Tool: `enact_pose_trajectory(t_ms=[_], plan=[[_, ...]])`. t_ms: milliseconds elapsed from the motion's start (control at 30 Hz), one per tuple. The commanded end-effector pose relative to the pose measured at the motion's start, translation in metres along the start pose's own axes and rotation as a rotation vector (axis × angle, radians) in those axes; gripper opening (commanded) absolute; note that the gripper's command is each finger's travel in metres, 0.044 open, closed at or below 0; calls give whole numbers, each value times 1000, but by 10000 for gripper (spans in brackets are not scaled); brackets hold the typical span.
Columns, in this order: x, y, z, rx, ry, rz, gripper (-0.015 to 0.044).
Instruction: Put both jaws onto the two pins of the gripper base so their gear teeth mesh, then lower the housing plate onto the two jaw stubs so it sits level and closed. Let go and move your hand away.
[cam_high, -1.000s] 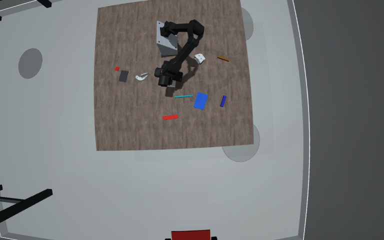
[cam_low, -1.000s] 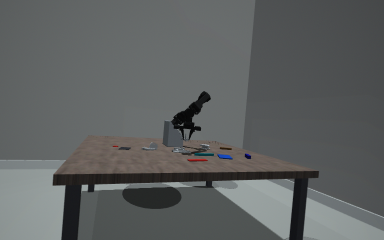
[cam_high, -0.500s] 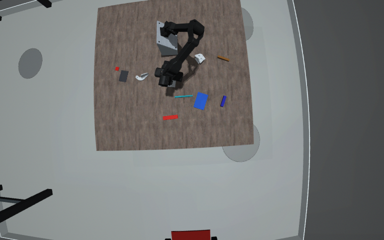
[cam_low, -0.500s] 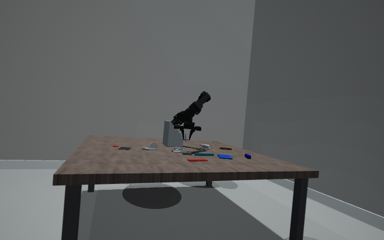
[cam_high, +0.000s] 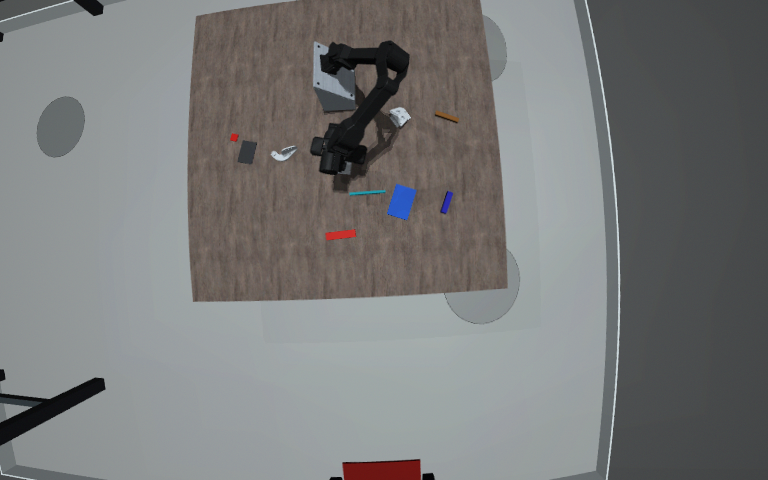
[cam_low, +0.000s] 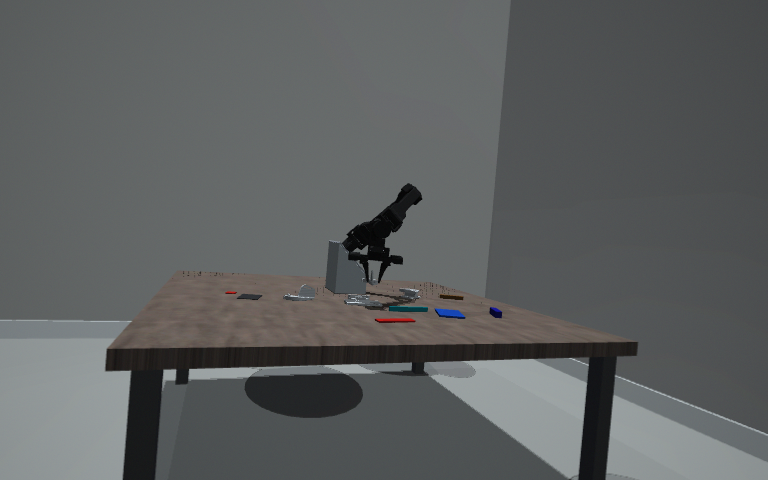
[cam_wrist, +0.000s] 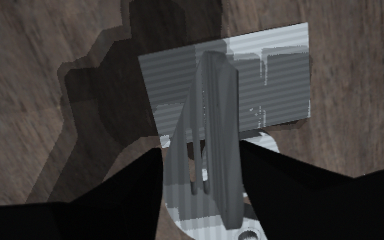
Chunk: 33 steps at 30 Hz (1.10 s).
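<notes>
My gripper (cam_low: 373, 280) (cam_wrist: 198, 153) is shut on a grey-white jaw (cam_wrist: 227, 130) and holds it above the gripper base. The jaw's tall gripping face points up in the wrist view, and its curved arm lies low in that view. The gripper base (cam_high: 344, 169) (cam_low: 362, 302) (cam_wrist: 285, 85) lies flat on the table, with its rounded end partly behind the held jaw; the pins cannot be made out. The other jaw (cam_high: 278, 155) (cam_low: 306, 292) lies on the table left of the base. The white housing plate (cam_high: 399, 116) (cam_low: 409, 293) lies to the right, farther back.
A grey angled mount (cam_high: 338, 101) (cam_low: 339, 271) stands behind the base. A teal bar (cam_high: 367, 193) (cam_low: 407, 309), a blue plate (cam_high: 401, 202) (cam_low: 449, 313) and a red bar (cam_high: 340, 234) (cam_low: 394, 320) lie in front. A dark plate (cam_high: 247, 152) lies left of the loose jaw.
</notes>
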<state>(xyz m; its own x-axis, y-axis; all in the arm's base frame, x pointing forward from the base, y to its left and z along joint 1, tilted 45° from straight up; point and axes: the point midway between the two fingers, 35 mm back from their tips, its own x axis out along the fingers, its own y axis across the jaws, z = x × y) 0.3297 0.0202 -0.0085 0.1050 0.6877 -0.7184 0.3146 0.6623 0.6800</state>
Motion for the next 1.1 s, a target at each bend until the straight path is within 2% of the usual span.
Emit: enact_pose_trajectory(t_ms=[0,667,1067], plan=[[8,-1,-1,9,4,4,134],[40,0,-2,11,4,7,134],[41,0,-3,11,5,7,134]])
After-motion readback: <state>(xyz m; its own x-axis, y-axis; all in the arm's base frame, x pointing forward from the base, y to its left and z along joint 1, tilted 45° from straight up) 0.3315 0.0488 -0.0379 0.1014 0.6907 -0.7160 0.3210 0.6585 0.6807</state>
